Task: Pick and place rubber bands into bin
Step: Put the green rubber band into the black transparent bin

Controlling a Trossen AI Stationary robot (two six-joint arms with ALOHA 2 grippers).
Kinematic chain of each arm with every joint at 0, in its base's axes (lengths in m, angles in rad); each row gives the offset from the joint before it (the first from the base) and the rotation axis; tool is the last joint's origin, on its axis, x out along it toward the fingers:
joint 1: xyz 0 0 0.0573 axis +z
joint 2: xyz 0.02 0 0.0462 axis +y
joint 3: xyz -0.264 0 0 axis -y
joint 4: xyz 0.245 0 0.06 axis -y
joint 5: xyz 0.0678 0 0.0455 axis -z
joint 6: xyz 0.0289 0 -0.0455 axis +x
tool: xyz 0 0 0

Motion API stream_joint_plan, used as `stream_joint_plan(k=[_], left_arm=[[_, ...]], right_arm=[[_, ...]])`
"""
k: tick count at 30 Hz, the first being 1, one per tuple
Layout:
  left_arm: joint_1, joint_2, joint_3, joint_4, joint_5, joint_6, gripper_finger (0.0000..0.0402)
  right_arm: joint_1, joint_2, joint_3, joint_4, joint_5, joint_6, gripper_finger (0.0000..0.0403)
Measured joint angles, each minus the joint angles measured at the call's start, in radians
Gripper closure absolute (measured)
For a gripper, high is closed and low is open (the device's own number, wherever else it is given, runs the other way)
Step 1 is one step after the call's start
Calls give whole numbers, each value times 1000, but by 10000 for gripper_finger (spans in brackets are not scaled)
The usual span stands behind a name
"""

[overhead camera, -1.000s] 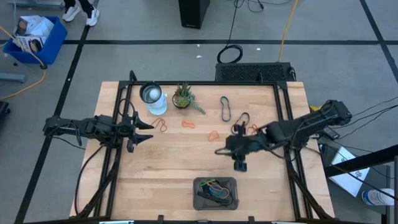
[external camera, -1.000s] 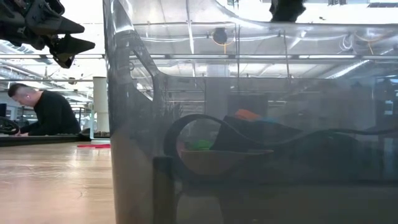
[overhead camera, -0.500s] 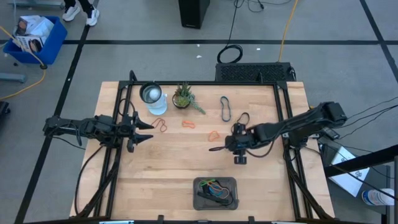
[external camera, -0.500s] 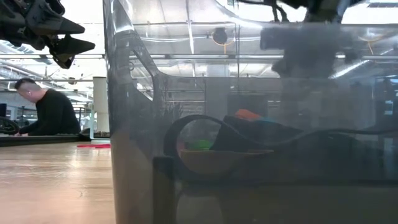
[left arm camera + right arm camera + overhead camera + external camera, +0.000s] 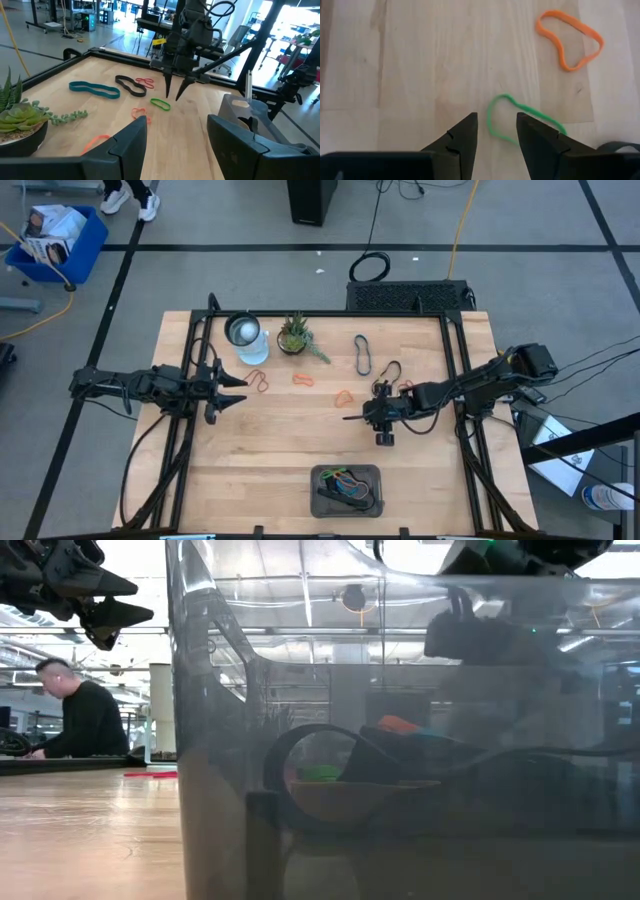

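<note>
Lying flat on the wooden table (image 5: 290, 450) just below the right gripper (image 5: 495, 132): a green rubber band (image 5: 517, 117), thin, kinked into a narrow bean shape, long axis slanting across the wood grain, one end between the spread fingertips, not pinched. Just beyond it, apart, an orange rubber band (image 5: 570, 40), a wavy loop, long axis also slanting. Seen from the left wrist: same green loop (image 5: 160, 104) under the pointed tips, plus a long teal band (image 5: 94, 89), a wavy black band (image 5: 131, 85) and a thin red band (image 5: 145, 81) side by side near the far edge, teal and black both stretched along that edge. Resting at the near table edge: the bin (image 5: 347, 489), dark grey, shallow, rounded corners, holding a tangle of black, green, orange and blue bands. Hovering over the left side, well apart from the bands: left gripper (image 5: 238, 391), fingers spread, empty. Beside it, a potted succulent (image 5: 294, 336) and a round cup (image 5: 243, 331).
</note>
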Motion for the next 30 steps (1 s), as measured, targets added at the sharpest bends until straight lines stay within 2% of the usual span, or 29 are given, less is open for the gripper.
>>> stream_joint_plan(k=[8, 21, 30], left_arm=[[0, 0, 0, 0, -16, -2, 188], [0, 0, 0, -4, -16, -27, 188], [0, 0, 0, -6, -16, -31, 188]], right_arm=[[-25, 1, -37, 95, -18, -31, 273], [-29, 139, -44, 154, -71, -30, 273], [-29, 108, -48, 147, -74, 26, 273]])
